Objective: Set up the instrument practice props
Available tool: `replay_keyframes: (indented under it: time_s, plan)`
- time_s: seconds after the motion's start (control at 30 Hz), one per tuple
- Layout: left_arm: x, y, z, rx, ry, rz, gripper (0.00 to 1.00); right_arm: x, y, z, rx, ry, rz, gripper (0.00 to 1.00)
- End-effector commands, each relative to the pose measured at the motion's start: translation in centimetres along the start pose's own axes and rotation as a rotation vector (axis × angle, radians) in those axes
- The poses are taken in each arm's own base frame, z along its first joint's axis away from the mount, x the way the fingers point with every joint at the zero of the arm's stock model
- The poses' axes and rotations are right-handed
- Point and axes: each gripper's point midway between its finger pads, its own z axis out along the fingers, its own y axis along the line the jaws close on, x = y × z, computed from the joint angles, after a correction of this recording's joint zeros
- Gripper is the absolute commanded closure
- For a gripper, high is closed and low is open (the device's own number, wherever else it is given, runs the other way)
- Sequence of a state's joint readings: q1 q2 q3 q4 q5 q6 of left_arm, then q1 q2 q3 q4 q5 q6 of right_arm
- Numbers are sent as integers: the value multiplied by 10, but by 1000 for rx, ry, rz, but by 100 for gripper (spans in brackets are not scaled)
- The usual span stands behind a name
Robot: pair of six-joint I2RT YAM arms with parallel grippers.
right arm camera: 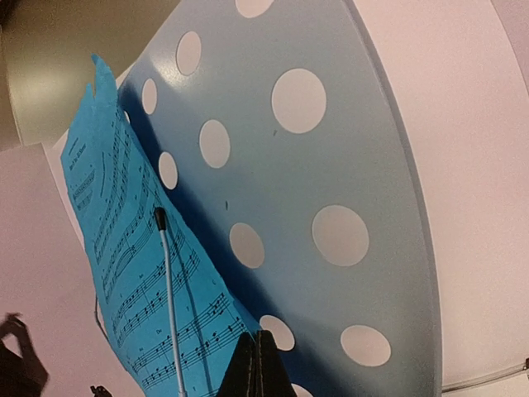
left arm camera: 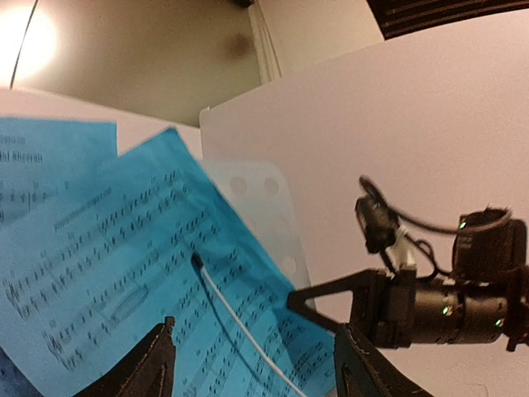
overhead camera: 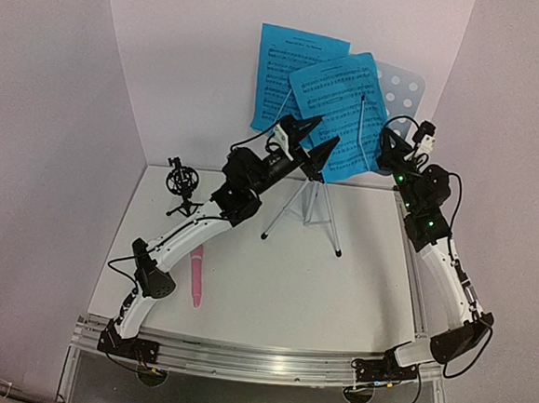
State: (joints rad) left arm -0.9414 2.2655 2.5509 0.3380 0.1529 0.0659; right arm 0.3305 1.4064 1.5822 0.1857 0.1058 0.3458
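The pale-blue perforated music stand (overhead camera: 405,81) stands on its silver tripod (overhead camera: 311,209) at the back. Two bright blue sheet-music pages lean on it: the rear page (overhead camera: 294,68) and the front page (overhead camera: 338,104), with a thin white retaining wire (overhead camera: 361,125) across the front one. My left gripper (overhead camera: 317,135) is open just in front of the front page (left arm camera: 124,273), touching nothing. My right gripper (overhead camera: 384,139) is shut, its tips (right arm camera: 256,368) pinched at the front page's lower right edge (right arm camera: 140,273). The slim pink recorder (overhead camera: 195,275) lies on the table. The small black tripod mic holder (overhead camera: 182,183) stands at the back left, empty.
White walls enclose the table on the left, back and right. The tripod's legs spread over the table's middle back. The right arm's wrist and gripper (left arm camera: 413,302) show close to my left fingers (left arm camera: 157,364).
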Motion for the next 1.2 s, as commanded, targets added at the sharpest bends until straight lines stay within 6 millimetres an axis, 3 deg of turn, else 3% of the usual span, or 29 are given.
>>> replay_keyframes:
  time_s: [0.0,0.23,0.3,0.43,0.63,0.8,1.0,1.17]
  plan:
    - [4,15,-2,-106,2,-26,33,-37,10,-17,-12,-108,24,100]
    - [-1,8,-13,-70,52,66,30,-49,-2,-31,24,-228,116,100]
    - [7,3,-19,-48,88,82,29,-48,-4,-33,28,-240,127,100]
    - [2,3,-31,-47,129,85,28,-46,-8,-33,32,-264,146,100]
    - [25,6,-59,-51,286,-12,29,-53,-4,-35,9,-291,168,100]
    - [72,1,-85,-25,426,-171,34,-50,-5,-35,5,-286,174,100]
    - [97,-20,-85,86,385,-299,34,-45,-4,-30,-3,-274,182,100]
    - [112,-17,-69,87,316,-324,25,-45,-4,-28,-4,-272,172,100]
